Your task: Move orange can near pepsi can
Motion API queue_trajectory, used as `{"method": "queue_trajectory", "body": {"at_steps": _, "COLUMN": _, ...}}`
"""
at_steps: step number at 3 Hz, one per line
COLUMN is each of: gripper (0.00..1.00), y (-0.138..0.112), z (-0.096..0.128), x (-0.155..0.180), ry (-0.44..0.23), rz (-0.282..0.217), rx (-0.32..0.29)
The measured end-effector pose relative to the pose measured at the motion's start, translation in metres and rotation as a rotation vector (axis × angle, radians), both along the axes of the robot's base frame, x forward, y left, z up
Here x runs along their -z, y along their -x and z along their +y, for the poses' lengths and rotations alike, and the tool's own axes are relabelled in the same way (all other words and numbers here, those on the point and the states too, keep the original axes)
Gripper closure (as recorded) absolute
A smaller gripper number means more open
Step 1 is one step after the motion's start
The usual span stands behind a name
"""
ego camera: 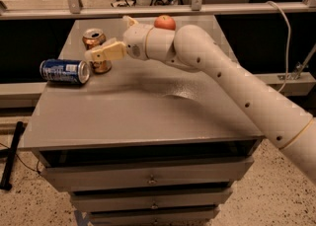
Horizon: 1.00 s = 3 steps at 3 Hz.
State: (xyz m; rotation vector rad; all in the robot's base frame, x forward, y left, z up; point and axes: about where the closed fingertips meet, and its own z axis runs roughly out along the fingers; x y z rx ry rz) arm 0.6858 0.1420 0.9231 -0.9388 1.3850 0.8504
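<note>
The orange can [95, 42] stands upright on the grey table [148, 116], near its back left. The pepsi can [64, 70] lies on its side just left of it, close to the table's left edge, with a small gap between the two. My gripper [110, 38] is at the orange can's right side. One finger [106, 52] reaches across the front of the can. The other finger [128, 20] points up behind, well apart from the first. The jaws stand open and do not squeeze the can.
A red-orange apple [165, 22] sits at the table's back edge, behind my wrist. My arm crosses the table's right half. A railing [148, 9] runs behind the table. Drawers [148, 178] are below the front edge. A black pole [12, 156] leans at the left.
</note>
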Motion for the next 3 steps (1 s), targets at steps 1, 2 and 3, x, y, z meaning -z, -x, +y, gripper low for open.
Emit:
{"method": "queue_trajectory", "body": {"at_steps": 1, "gripper": 0.00, "y": 0.003, "z": -0.046, "x": -0.002, "ry": 0.038, "rz": 0.001, "rx": 0.078}}
{"method": "queue_trajectory", "body": {"at_steps": 2, "gripper": 0.00, "y": 0.010, "z": -0.120, "x": -0.001, "ry": 0.071, "rz": 0.024, "rx": 0.186}}
{"method": "queue_trajectory", "body": {"at_steps": 3, "gripper": 0.00, "y": 0.011, "z": -0.141, "x": -0.001, "ry": 0.077, "rz": 0.029, "rx": 0.218}}
